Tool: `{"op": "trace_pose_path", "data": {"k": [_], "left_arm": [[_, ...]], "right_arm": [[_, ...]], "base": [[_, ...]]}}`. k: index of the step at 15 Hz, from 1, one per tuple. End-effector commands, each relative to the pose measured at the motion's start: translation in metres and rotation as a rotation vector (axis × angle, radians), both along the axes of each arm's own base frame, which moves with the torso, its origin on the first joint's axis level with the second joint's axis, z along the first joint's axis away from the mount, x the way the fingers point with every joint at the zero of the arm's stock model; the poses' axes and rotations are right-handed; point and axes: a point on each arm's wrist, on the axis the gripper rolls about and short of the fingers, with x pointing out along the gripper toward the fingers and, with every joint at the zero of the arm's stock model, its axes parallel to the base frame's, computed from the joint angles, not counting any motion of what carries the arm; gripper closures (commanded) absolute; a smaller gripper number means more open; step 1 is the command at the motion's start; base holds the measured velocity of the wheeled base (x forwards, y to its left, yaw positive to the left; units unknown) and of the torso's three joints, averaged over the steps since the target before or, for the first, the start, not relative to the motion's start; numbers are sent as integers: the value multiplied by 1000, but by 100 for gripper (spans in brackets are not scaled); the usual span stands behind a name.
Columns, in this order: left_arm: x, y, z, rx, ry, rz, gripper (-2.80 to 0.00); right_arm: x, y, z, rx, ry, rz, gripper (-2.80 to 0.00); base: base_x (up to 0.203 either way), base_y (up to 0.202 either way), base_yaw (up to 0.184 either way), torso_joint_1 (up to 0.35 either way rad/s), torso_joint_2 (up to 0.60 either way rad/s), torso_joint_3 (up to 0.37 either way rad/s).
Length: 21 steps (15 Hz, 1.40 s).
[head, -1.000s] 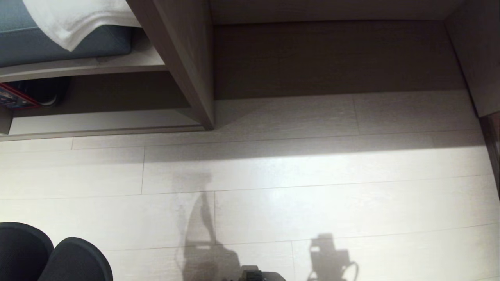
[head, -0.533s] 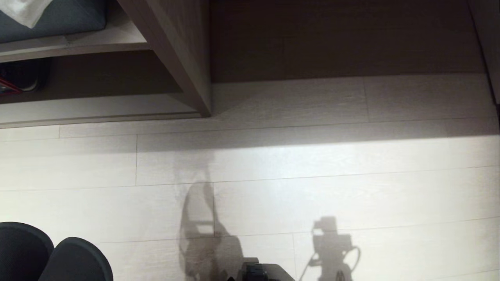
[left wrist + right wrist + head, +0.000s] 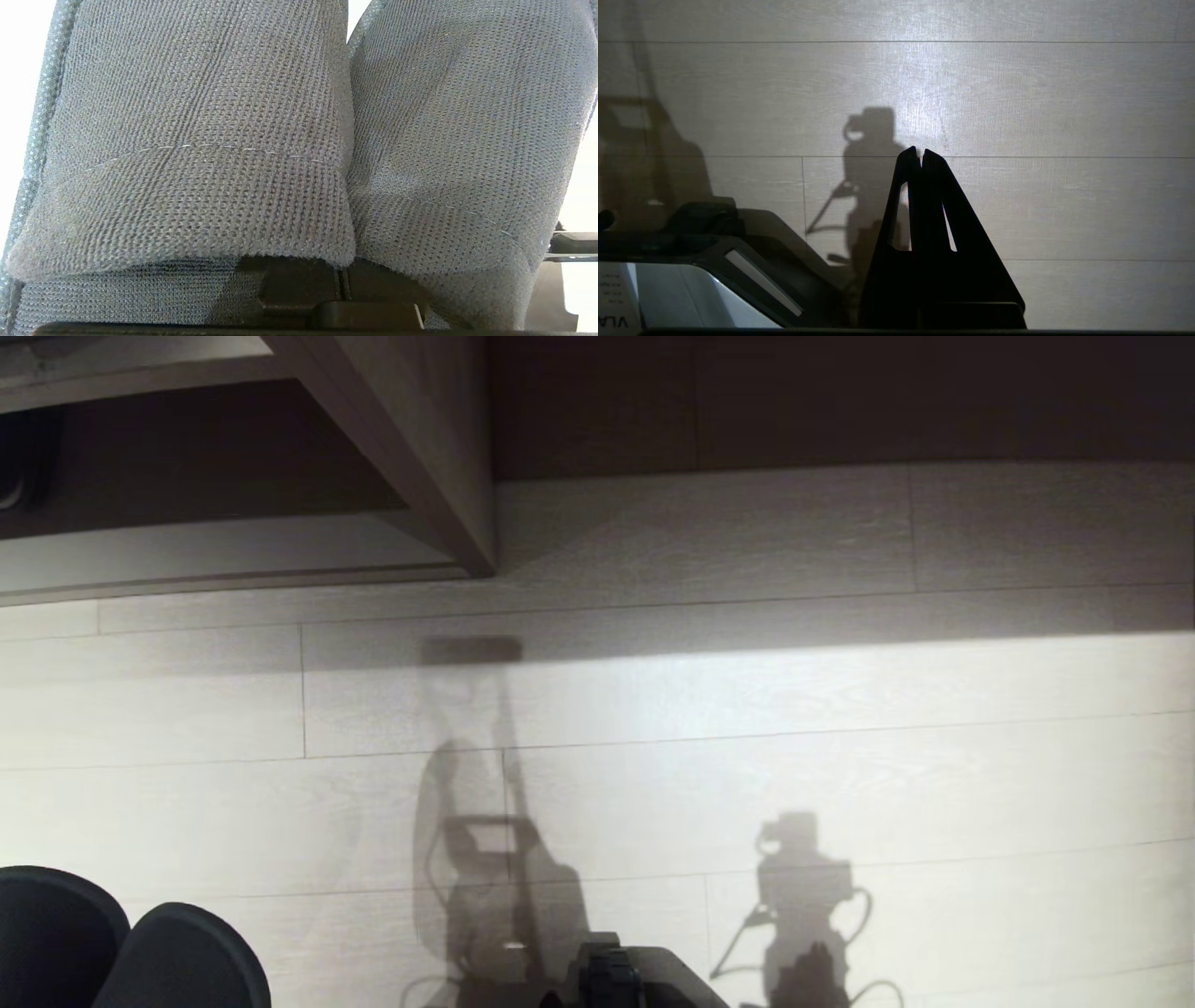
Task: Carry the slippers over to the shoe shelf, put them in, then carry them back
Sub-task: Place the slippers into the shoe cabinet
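The two dark slippers hang side by side at the bottom left corner of the head view, rounded toes pointing forward over the floor. In the left wrist view their grey knit fabric fills nearly everything. My left gripper is shut on the slippers' edges, its dark fingers half hidden under the fabric. The shoe shelf lies at the top left, a low cubby with a dark inside. My right gripper is shut and holds nothing, hanging above the pale floor.
A slanted wooden side panel parts the shelf from the dark desk kneehole to its right. A dark object sits deep in the cubby's left end. My base shows at the bottom edge, with arm shadows on the floorboards.
The whole head picture has slid upward as the camera tilted down: the cushion and white towel have left the top. The slippers keep their place in the picture; neither arm has moved.
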Motion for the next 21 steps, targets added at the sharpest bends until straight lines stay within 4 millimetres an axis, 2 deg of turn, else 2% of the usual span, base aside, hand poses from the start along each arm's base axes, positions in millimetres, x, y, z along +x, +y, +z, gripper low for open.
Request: {"op": "trace_pose_path", "data": {"k": [1, 15, 21], "left_arm": [[0, 0, 0, 0, 0, 0, 0], [0, 0, 0, 0, 0, 0, 0], [0, 0, 0, -7, 0, 0, 0]], "right_arm": [[0, 0, 0, -1, -1, 0, 0], [0, 0, 0, -1, -1, 0, 0], [0, 0, 0, -1, -1, 0, 0]], "base": [[0, 0, 0, -2, 7, -202], [0, 0, 0, 2, 3, -196], [0, 0, 0, 1, 1, -45]]}}
